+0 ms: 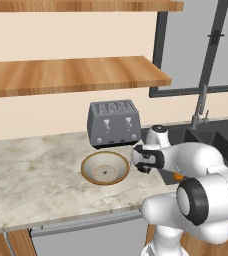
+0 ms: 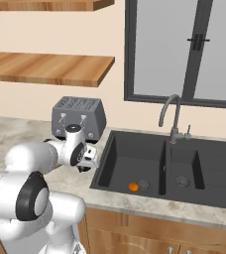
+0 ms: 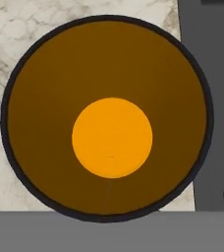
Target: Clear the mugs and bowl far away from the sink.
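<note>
Marble table (image 1: 31,170) under wooden shelves (image 1: 71,75); bowl (image 1: 105,168) empty, black mug (image 3: 106,115) orange inside, fingers squeezed narrow, grip unclear.

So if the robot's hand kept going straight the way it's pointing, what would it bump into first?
Probably the black mug. The hand view looks straight down into its open top, so the orange-yellow bottom would likely be met first. How far off it is can't be told.
</note>
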